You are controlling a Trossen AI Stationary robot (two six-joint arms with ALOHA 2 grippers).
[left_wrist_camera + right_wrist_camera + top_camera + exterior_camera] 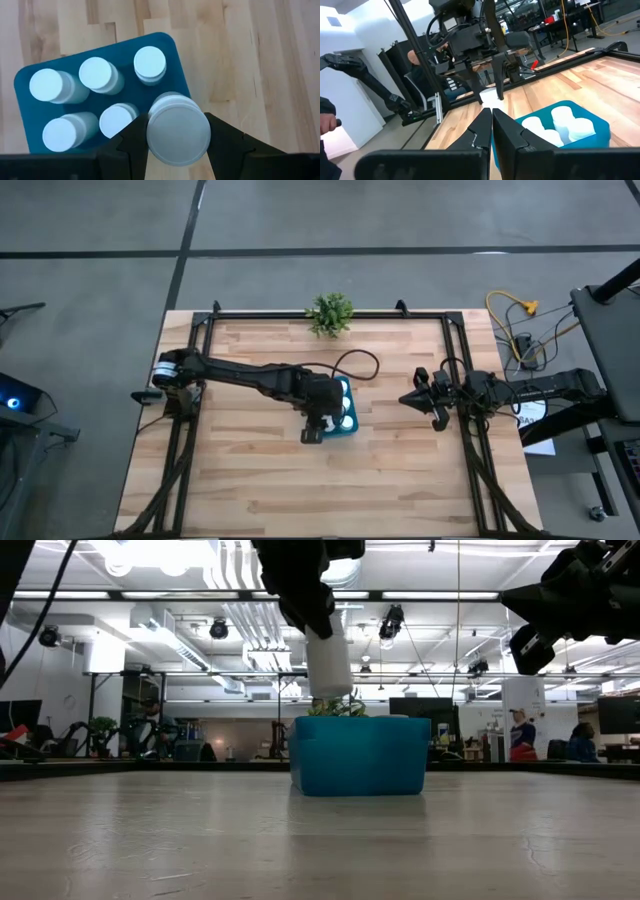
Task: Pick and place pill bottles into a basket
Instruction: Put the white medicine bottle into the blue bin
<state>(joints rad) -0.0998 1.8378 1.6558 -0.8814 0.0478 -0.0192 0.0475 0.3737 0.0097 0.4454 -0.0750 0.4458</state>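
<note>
My left gripper (318,423) is shut on one white pill bottle (328,662) and holds it just above the near left part of the teal-blue basket (360,755). In the left wrist view the bottle's round cap (177,130) sits between my two fingers, over the one free place in the basket (125,50). Several other white bottles (97,74) stand upright inside on the basket's floor. My right gripper (408,398) hangs shut and empty above the table, to the right of the basket; it also shows in its own wrist view (491,119). My left gripper pinches the bottle's upper part, just under the cap (150,131), between its two fingers. The fingers (305,600) come from above and point down. The bottle hangs nearly upright below them, its bottom (335,690) clear of the basket's rim.
A small green potted plant (330,312) stands at the table's far edge behind the basket. Black frame rails run along the table's left, right and far sides. Bare wood lies in front of the basket. People and desks show in the room beyond.
</note>
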